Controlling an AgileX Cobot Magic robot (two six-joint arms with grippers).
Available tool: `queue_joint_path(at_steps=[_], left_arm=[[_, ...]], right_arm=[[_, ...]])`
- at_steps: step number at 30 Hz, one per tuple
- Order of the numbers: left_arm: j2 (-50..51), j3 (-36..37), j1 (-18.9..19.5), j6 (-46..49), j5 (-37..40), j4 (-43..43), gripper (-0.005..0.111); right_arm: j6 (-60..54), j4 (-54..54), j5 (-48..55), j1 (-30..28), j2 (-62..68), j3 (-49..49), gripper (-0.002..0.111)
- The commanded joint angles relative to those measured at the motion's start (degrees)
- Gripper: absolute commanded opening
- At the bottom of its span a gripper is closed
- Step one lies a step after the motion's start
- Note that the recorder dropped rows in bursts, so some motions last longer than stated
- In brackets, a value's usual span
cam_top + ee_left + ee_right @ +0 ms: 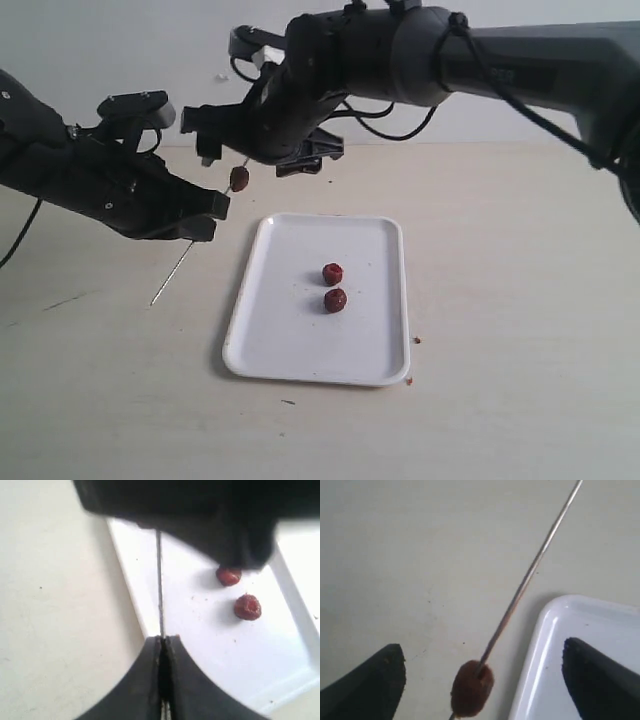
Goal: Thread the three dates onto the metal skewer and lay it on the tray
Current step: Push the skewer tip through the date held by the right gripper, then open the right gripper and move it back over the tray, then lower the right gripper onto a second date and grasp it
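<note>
The thin metal skewer point(180, 262) slants up from the table, with my left gripper point(212, 216) shut on it partway along. In the left wrist view the fingers point(172, 665) pinch the skewer point(159, 580) tightly. One date point(239, 179) is threaded partway along the skewer. My right gripper point(255, 158) hovers over that date point(471, 687), open, its fingers point(375, 680) wide apart and not touching it. Two more dates point(332, 273) point(335, 300) lie loose mid-tray. The white tray point(270, 340) rests flat on the table.
Dark crumbs lie on the table off the tray's front right corner point(416, 341). The right arm point(500, 60) reaches across from the upper right, above the tray's far edge. The pale tabletop point(520, 300) extends on all sides.
</note>
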Motion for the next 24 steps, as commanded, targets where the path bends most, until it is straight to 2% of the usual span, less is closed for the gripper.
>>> queue_joint_path(at_steps=[1,5,9,12,15,18,22,24], left_arm=[[-0.2,-0.4,0.1,0.3,3.3,4.7,0.000],[-0.2,-0.4,0.2,-0.3,5.5,12.0,0.000],[-0.2,-0.4,2.0,-4.6,7.3,19.1,0.000],[-0.2,-0.4,3.8,-5.7,7.8,20.7,0.000],[-0.2,-0.4,4.9,-5.7,8.8,20.9,0.000],[-0.2,-0.4,5.0,-4.0,10.2,21.5,0.000],[-0.2,-0.4,5.0,-0.8,10.3,21.5,0.000],[-0.2,-0.4,5.0,0.5,10.1,21.5,0.000]], right_arm=[[-0.2,-3.3,5.9,-5.1,-4.0,0.0,0.082],[-3.9,-8.4,12.0,-8.6,-6.6,0.0,0.082],[-18.6,-9.7,19.3,-10.1,-8.4,0.0,0.082],[-30.1,-8.5,26.8,-9.7,-8.2,0.0,0.079],[-35.2,-8.5,34.6,-8.7,-6.4,0.0,0.077],[-42.7,-8.4,35.2,-7.6,-4.7,0.1,0.076],[-58.1,-6.9,35.2,-4.9,-2.3,0.1,0.076],[-61.3,-6.3,33.8,-3.6,-1.2,0.1,0.076]])
